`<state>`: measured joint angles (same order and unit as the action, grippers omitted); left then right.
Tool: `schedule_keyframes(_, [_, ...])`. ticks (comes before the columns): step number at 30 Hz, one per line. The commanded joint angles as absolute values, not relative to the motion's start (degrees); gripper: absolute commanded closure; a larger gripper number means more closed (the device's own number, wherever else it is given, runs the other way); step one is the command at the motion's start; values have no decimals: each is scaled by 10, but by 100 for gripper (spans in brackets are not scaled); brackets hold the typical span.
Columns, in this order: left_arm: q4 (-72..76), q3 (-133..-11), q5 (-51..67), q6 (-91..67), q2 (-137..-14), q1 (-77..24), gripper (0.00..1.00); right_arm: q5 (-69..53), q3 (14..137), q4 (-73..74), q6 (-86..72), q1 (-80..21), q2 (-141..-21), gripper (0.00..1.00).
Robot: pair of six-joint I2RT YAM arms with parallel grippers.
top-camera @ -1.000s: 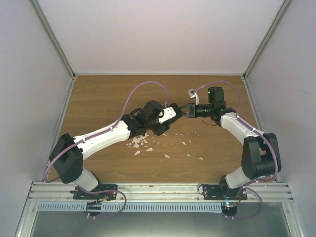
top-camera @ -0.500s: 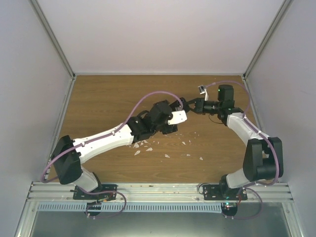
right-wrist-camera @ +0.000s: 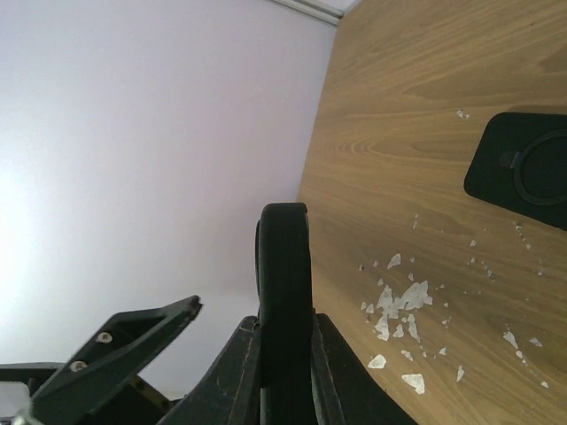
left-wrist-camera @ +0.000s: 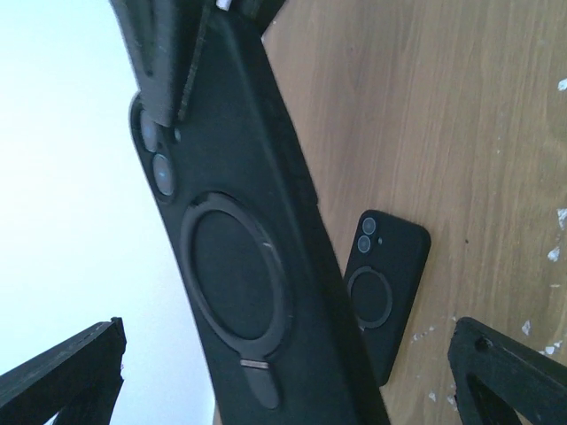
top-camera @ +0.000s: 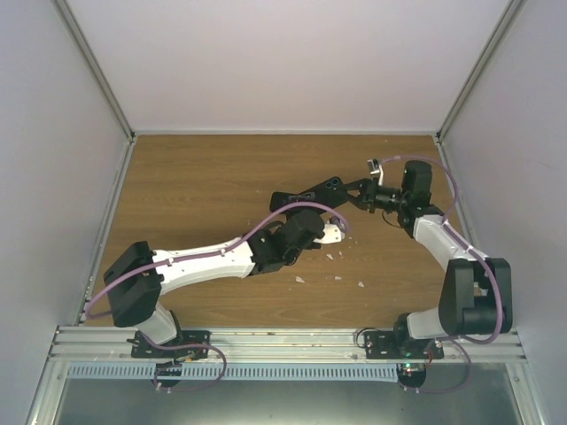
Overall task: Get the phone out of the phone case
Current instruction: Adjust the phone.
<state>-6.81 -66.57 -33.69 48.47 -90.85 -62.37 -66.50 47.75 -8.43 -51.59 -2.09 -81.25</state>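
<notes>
**Case aloft, contents unclear**

Your left gripper (left-wrist-camera: 285,354) gaped wide, holding nothing. Just beyond it the phone case (top-camera: 306,193) hung above the table (top-camera: 195,195), its camera end pinched tight by your right gripper (right-wrist-camera: 285,363). Lenses showed in the cutout, but you couldn't tell whether the phone filled it. Farther off, a black slab (left-wrist-camera: 387,288) lay flat on the wood, out of sight from overhead.

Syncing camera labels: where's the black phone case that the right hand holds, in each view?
Top external: phone case is the dark bar right of centre, above the table, gripped at its right end by the right hand.
Left wrist: phone case fills the middle, its back and ring facing the camera.
Right wrist: phone case edge-on at bottom centre.
Shared landmark: white flakes on the wood, in all three.
</notes>
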Motion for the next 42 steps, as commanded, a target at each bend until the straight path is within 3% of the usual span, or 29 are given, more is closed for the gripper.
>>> schedule_keyframes(1, [44, -633, -391, 553, -925, -635, 1, -695, 466, -141, -574, -11, -783, 99])
schedule_keyframes(8, [152, -603, -425, 620, -949, -636, 14, -702, 461, -138, -583, -9, -777, 100])
schedule_keyframes(15, [320, -565, -439, 732, -969, -637, 37, -703, 451, -138, -588, -9, -775, 100])
schedule_keyframes(20, [377, -548, -439, 774, -976, -639, 46, -701, 443, -138, -591, -9, -770, 99])
schedule_keyframes(30, [471, -506, -431, 835, -971, -643, 77, -696, 430, -147, -608, -9, -765, 95])
schedule_keyframes(34, [462, -510, -434, 822, -965, -643, 88, -688, 430, -140, -606, 13, -765, 78])
schedule_keyframes(36, [430, -520, -436, 791, -957, -643, 97, -684, 436, -132, -600, 21, -766, 59])
schedule_keyframes(39, [320, -558, -430, 695, -937, -636, 100, -680, 450, -127, -576, 34, -765, 18])
schedule_keyframes(42, [165, -612, -398, 572, -914, -619, 100, -666, 471, -100, -536, 47, -761, 1])
